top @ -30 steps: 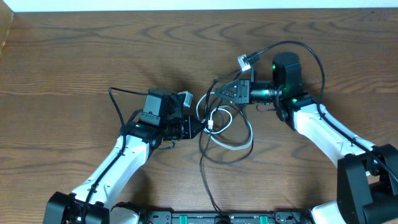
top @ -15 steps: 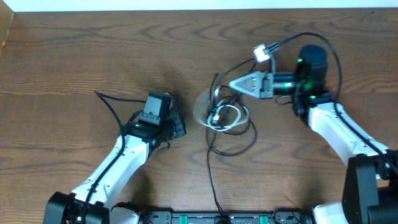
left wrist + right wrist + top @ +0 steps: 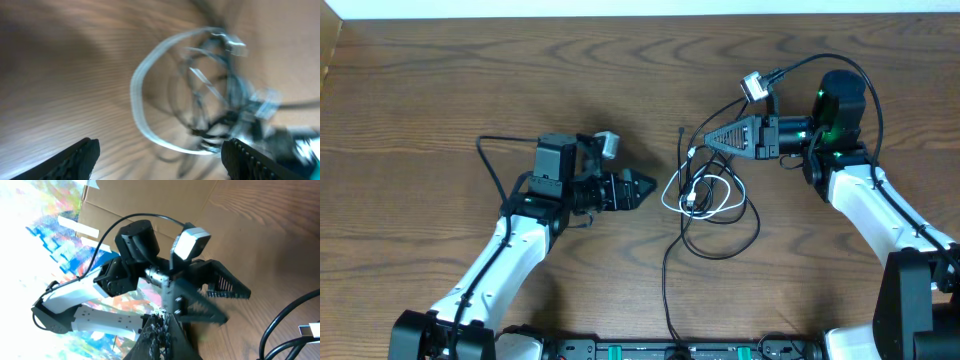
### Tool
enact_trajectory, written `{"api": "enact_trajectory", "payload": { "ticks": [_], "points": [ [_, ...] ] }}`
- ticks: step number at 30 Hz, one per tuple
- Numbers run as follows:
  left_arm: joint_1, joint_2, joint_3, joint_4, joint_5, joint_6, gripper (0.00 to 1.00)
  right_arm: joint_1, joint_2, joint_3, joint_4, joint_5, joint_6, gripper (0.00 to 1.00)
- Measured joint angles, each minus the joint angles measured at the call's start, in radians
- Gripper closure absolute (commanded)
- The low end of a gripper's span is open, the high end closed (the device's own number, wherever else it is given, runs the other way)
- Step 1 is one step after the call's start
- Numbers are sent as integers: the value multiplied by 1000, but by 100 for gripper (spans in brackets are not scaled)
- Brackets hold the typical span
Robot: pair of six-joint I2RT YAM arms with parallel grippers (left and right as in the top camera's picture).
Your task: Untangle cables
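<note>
Two robot arms face each other across a knot of cords on a dark wood-grain tabletop [image 3: 470, 80], seen from overhead. At centre-left of the frame the left gripper [image 3: 644, 190] points toward the pile. Its jaws are spread wide and empty, just short of the cords. From the right side the right gripper [image 3: 700, 143] reaches in at the upper edge of the tangle, jaws clenched to a point. A thin black strand runs up to their tip, though whether it is pinched there cannot be told. The white cable [image 3: 665, 197] lies in a flat loop just right of centre. The black cables [image 3: 665, 290] cross it, coil around it and send one strand down to the bottom edge of the frame. A green light [image 3: 819, 97] glows on the right arm at upper right.

The left wrist view, blurred, shows both fingertips [image 3: 82, 155] far apart at the bottom corners, with the white loop and a small white plug [image 3: 235, 46] ahead at centre and upper right. The right wrist view looks over closed fingers [image 3: 160, 335] at the opposite arm. A cardboard box [image 3: 150, 200] sits at top and a bright multicoloured print [image 3: 50, 240] at left; its markings are too blurred to read.
</note>
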Motion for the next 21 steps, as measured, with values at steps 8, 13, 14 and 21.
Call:
{"api": "enact_trajectory", "payload": {
  "ticks": [8, 13, 14, 21],
  "points": [
    [-94, 0, -1, 83, 17, 47, 19, 19, 0, 0, 0, -24, 13, 99],
    [-177, 0, -1, 140, -58, 28, 19, 24, 0, 0, 0, -31, 13, 99],
    [-191, 3, -1, 144, -88, 16, 21, 24, 0, 0, 0, -32, 13, 99],
    [-248, 97, -1, 251, -221, -78, 30, 26, 0, 0, 0, -33, 13, 99]
  ]
}}
